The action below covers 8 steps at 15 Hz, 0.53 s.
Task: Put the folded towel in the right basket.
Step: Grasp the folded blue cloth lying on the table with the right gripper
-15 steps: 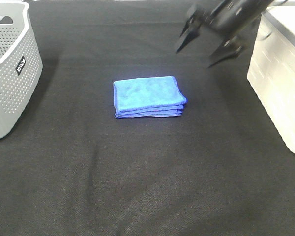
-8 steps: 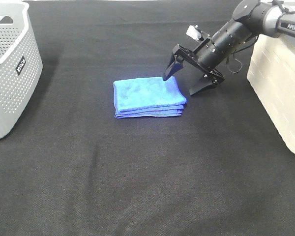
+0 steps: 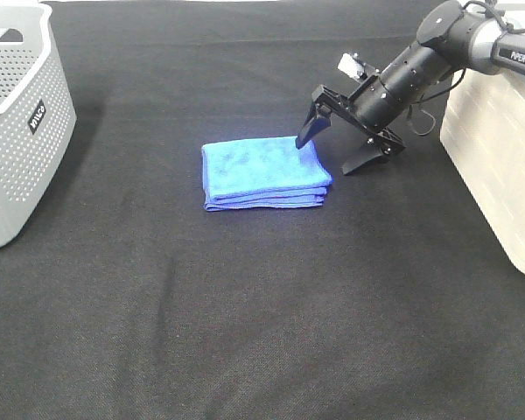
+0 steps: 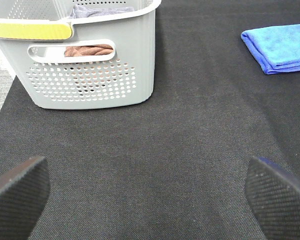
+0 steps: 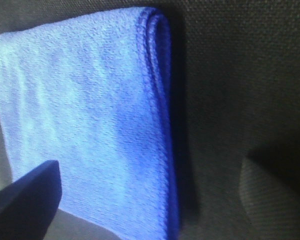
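The folded blue towel (image 3: 264, 173) lies on the black cloth near the middle; it also shows in the left wrist view (image 4: 280, 47) and fills about the left half of the right wrist view (image 5: 85, 130). My right gripper (image 3: 332, 150) is open and low at the towel's right edge, one finger over the towel's top corner, the other on the cloth just beyond the edge. The right basket (image 3: 499, 140) is white and stands at the right edge. My left gripper (image 4: 150, 192) is open and empty above bare cloth; it is out of the high view.
A grey perforated basket (image 3: 17, 122) stands at the left edge; the left wrist view shows cloths inside it (image 4: 90, 60). The black cloth (image 3: 245, 306) covers the whole table.
My right arm has come down from the upper right to the towel's right edge, then shifted slightly right. The towel has not moved.
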### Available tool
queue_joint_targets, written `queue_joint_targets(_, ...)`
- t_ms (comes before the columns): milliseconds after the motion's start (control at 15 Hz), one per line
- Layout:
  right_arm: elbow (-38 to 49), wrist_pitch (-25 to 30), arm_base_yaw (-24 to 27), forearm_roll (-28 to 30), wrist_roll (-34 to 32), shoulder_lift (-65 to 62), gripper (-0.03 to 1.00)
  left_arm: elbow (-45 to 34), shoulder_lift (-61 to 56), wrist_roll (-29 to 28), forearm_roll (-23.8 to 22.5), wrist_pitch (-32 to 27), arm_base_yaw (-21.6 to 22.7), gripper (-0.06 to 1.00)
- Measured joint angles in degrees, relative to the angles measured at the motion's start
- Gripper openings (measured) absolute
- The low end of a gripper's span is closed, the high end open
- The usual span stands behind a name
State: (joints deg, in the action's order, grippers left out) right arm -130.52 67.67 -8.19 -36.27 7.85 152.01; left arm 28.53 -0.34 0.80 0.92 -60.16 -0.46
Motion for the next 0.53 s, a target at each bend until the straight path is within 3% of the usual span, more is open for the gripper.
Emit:
queue_joint_targets(133,-0.2,0.3,-0.3,-2.5,-0.1,0.9,0.95,0.0,0.0,0.0,-0.1,0.0,0.0,0.99)
queue_joint_targets(333,-0.9,-2.3,-6.0,-4.4,-1.4,2.2,0.92,0.0,0.0,0.0,-0.2,0.0,0.0,0.99)
queue_joint_targets(533,-0.9,-5.7,-11.3,-4.3,-1.4,2.9,0.77,0.0,0.0,0.0,-0.2,0.0,0.0,0.99)
